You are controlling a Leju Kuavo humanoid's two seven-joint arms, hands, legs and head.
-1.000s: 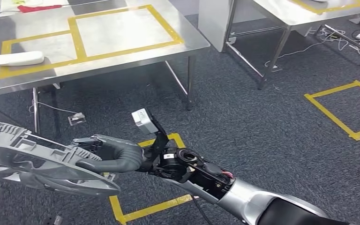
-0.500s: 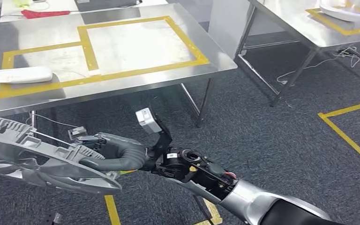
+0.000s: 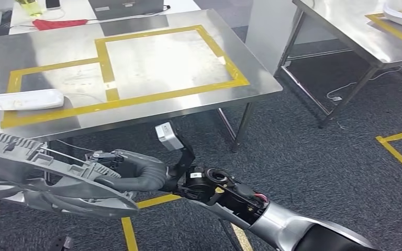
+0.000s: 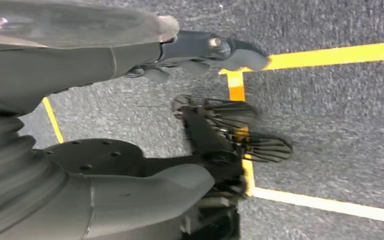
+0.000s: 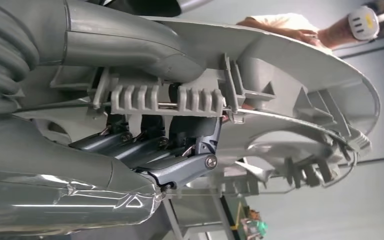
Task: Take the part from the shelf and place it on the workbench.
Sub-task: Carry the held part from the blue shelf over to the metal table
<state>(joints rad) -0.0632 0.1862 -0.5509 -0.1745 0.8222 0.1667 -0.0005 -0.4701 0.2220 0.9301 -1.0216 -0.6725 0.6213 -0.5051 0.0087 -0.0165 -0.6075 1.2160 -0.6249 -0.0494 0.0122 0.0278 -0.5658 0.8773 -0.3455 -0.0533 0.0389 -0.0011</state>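
Before the steel workbench (image 3: 136, 112), right hand (image 3: 128, 172) grips the grey part (image 3: 47, 180).

The steel surface (image 3: 136, 112) carries yellow tape outlines (image 3: 107, 65), with a white part (image 3: 23, 99) lying on its left area and a red cloth (image 3: 52, 23) at the far edge. Grey carpet floor (image 3: 319, 157) bears yellow tape lines (image 3: 398, 151).

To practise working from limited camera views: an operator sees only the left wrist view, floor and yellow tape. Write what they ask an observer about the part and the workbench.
Operator: Is the right hand carrying anything?
Observer: Yes. In the head view the right hand grips a long grey ribbed part.
Operator: Is the workbench in sight?
Observer: Yes. A steel workbench marked with yellow tape stands just ahead, beyond the part.
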